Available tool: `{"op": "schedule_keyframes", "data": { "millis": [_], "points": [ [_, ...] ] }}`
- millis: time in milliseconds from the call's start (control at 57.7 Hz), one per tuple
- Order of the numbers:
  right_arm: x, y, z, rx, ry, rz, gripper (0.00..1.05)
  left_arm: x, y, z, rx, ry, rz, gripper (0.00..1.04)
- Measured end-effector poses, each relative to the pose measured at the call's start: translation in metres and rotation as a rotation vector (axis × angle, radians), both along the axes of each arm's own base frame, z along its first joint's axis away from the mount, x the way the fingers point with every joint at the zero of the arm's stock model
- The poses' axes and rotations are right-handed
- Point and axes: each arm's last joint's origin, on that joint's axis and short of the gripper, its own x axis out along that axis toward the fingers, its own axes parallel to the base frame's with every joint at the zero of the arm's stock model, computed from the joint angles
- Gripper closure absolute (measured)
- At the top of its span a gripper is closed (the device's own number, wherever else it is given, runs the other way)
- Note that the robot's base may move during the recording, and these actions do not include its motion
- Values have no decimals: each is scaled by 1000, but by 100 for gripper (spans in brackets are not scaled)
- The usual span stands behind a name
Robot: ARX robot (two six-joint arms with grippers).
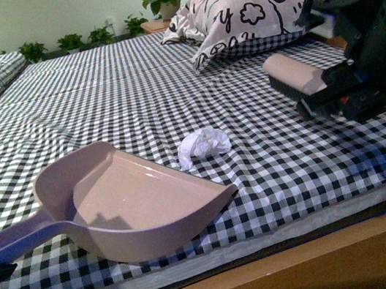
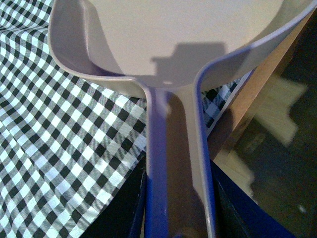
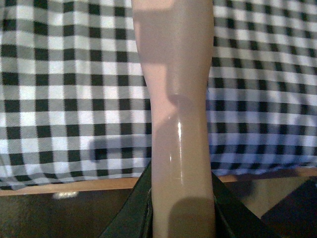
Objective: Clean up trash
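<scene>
The trash [image 1: 203, 146] is a small crumpled white wad. It lies on the black-and-white checked cloth [image 1: 117, 90], near the front edge of the bed and roughly in the middle of the front view. The wad is a little longer than it is wide. Its long axis runs almost across the front view, and the left end sits lower and nearer to the camera. This lower end points to the open mouth of the pinkish dustpan [image 1: 135, 198] and comes just beside the lip. I cannot tell if it touches the lip.

The dustpan rests on the cloth to the left of the wad. Its mouth opens to the right and away from the robot, and its handle goes out to the left. The left gripper [image 2: 178, 218] is closed on this handle, with a dark finger on each side of it.

The right gripper [image 3: 182, 218] is clamped on the handle of a brush [image 1: 298, 73], which passes between its two dark fingers [image 3: 130, 218]. The brush head is well to the right of the wad, with the black bristles facing down. A printed pillow [image 1: 237, 11] lies farther back.
</scene>
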Motion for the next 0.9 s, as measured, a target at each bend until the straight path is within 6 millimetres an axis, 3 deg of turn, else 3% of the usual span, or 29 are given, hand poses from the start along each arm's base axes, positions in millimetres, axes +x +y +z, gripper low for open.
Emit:
{"op": "schedule_keyframes", "data": {
  "millis": [121, 225, 346, 450, 554, 658, 780, 901],
  "points": [
    [1, 21, -15, 46, 92, 98, 85, 0, 0, 0, 0, 0, 0, 76],
    [-3, 34, -14, 103, 137, 174, 85, 0, 0, 0, 0, 0, 0, 76],
    [-14, 49, -2, 256, 188, 343, 85, 0, 0, 0, 0, 0, 0, 76],
    [-29, 57, 22, 409, 201, 504, 85, 0, 0, 0, 0, 0, 0, 76],
    [-49, 48, 65, 544, 149, 647, 85, 0, 0, 0, 0, 0, 0, 76],
    [-55, 32, 86, 543, 73, 633, 85, 0, 0, 0, 1, 0, 0, 76],
    [-46, 15, 89, 479, -23, 521, 85, 0, 0, 0, 1, 0, 0, 76],
    [-34, 2, 71, 337, -74, 332, 85, 0, 0, 0, 1, 0, 0, 76]
  ]
}}
